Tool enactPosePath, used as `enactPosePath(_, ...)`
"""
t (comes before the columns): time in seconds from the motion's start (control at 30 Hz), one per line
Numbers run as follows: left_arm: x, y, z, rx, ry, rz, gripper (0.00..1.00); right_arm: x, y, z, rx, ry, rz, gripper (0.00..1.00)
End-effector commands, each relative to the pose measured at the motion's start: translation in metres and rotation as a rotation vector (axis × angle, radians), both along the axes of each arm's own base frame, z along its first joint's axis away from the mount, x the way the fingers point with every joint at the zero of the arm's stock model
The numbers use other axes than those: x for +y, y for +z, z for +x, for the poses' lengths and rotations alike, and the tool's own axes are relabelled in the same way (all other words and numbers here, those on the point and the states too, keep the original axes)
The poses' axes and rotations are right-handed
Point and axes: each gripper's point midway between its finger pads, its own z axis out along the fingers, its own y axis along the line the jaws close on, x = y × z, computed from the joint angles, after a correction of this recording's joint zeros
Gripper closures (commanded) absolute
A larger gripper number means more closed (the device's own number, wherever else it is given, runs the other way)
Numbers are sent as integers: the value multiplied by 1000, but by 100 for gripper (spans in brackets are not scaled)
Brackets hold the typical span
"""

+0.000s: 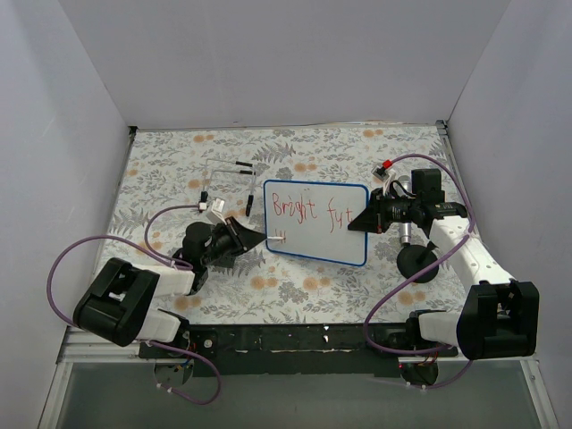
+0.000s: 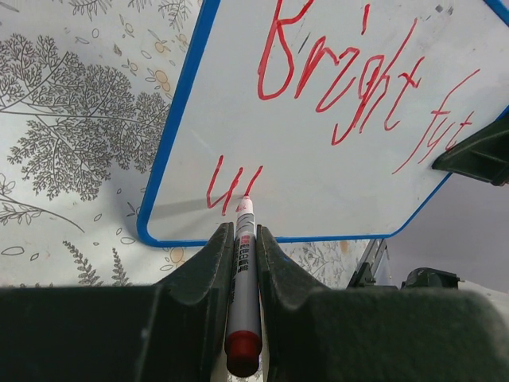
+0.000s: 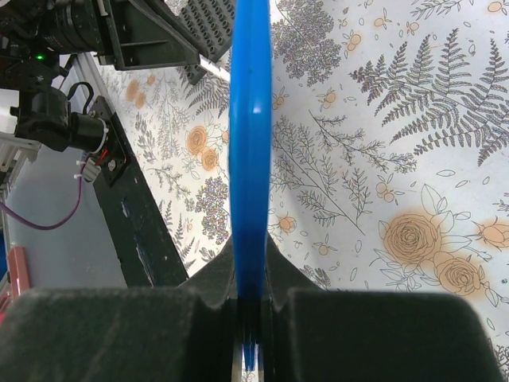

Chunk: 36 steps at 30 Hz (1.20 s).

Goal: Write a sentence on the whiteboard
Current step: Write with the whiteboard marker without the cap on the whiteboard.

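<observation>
In the middle of the flowered desk (image 1: 170,179) the whiteboard (image 1: 326,243) sits between the two arms, and the right tool (image 3: 250,267) is clamped on the blue rim of its right edge. The left tool (image 2: 245,236) is closed tightly around a red marker (image 2: 243,306), whose tip touches the board near its lower left corner. The sentence (image 1: 302,209), in red, reads "Bright fut" on the upper line, and under it a few short strokes stand just beside the marker tip.
</observation>
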Motion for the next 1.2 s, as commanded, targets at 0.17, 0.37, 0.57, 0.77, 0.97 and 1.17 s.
enactPosePath(0.17, -4, 20, 17, -66, 7, -3, 100, 4, 14, -2, -64, 36, 30, 99)
enactPosePath(0.37, -7, 23, 15, -72, -14, -13, 100, 4, 14, -2, -65, 36, 31, 99)
enactPosePath(0.57, -10, 29, 10, -81, -47, -37, 100, 4, 14, -2, -64, 37, 31, 99)
enactPosePath(0.77, -8, 34, 7, -90, -30, -53, 100, 4, 14, -1, -64, 34, 30, 99)
enactPosePath(0.97, -5, 41, 2, -102, -29, -53, 100, 4, 14, -2, -68, 35, 30, 99)
enactPosePath(1.17, -2, 25, -8, -71, -45, -21, 100, 3, 14, -2, -67, 34, 31, 99)
